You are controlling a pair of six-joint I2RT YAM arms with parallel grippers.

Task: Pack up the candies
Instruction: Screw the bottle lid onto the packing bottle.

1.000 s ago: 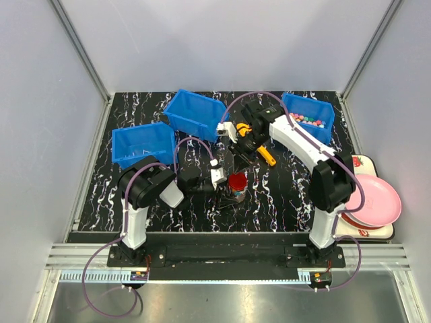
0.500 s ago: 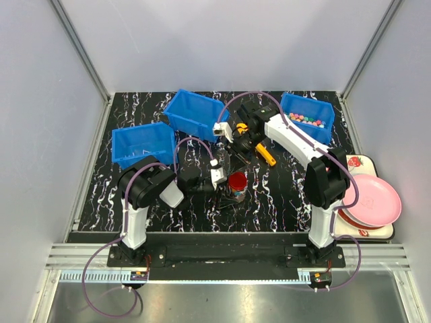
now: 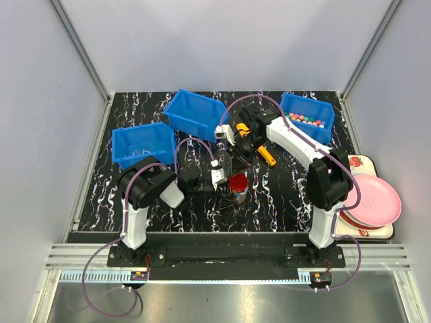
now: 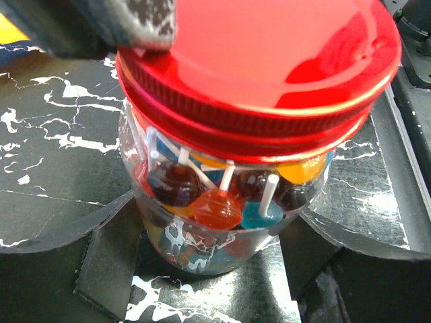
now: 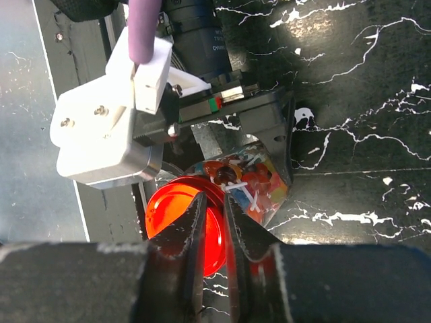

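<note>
A clear jar (image 4: 215,222) of lollipop candies (image 4: 217,207) stands on the black marbled table under a red lid (image 4: 262,74). My left gripper (image 4: 209,262) is shut on the jar, one finger on each side of its base. In the top view the jar (image 3: 237,183) sits at the centre. My right gripper (image 5: 214,198) hangs over the lid (image 5: 176,208) with its jaws almost together and nothing between them. One dark right fingertip (image 4: 101,23) rests on the lid's edge. More small candies (image 3: 307,121) lie in the far right blue bin (image 3: 316,108).
A yellow scoop (image 3: 267,155) lies on the table right of the jar. Two other blue bins stand at the back left (image 3: 195,113) and at the left (image 3: 143,142). Pink plates (image 3: 374,200) are stacked on a tray off the table's right edge.
The right arm has shifted slightly above the jar. The left gripper and the jar have not moved.
</note>
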